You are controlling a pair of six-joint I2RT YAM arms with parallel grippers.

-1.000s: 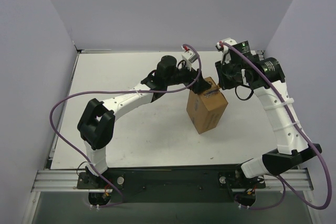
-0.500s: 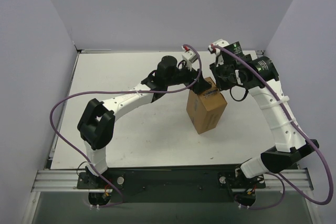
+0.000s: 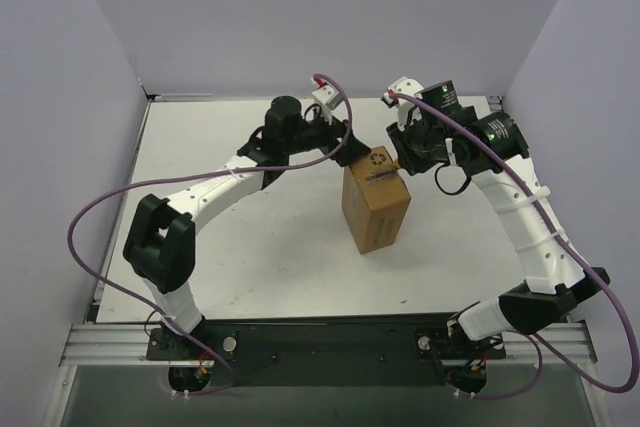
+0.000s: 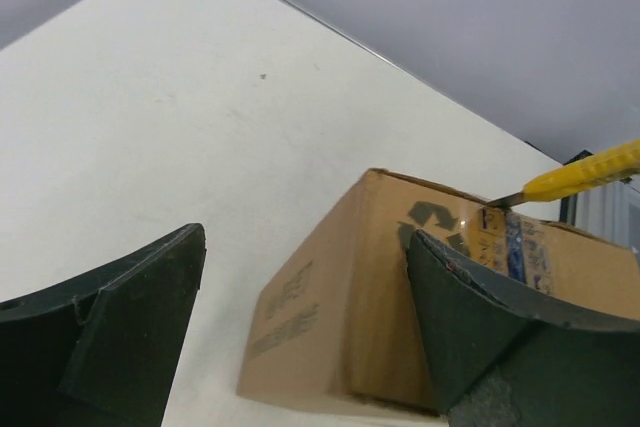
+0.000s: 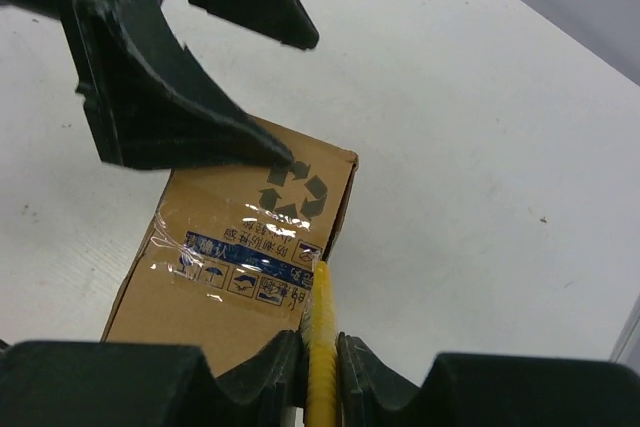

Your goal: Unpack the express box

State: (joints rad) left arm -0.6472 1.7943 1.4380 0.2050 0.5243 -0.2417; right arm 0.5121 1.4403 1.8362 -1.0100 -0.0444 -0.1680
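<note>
Right gripper (image 5: 320, 352) pressed together on a slim yellow plastic utility knife (image 5: 322, 302), handle pinched between both dark fingers (image 5: 240, 382), blade end pointing away toward the box. Sits just behind and to the right of a brown rectangular corrugated cardboard express box (image 3: 375, 202) in the top view. Short metal blade tip meeting the box's upper face at its edge, right at a strip of clear tape (image 5: 235, 267) with a blue printed band.

Left gripper (image 3: 350, 150) spread wide, nothing between its fingers (image 4: 130, 337). Hangs at the box's far left top corner. One finger close in front of the box's side in the left wrist view, one tip reaching the corner of the upper face in the right wrist view. Touching the box or just clear of it: cannot tell.

Express box standing on end on a white flat table (image 3: 250, 247), turned a little askew, both grippers at its far upper end. Upper face closed under the tape. Dark green recycling symbol (image 5: 293, 189) printed on that face, just beside the tape, on the side nearer the left gripper. Faint printed lettering on the box's long side face, visible in the left wrist view but too blurred to read.
</note>
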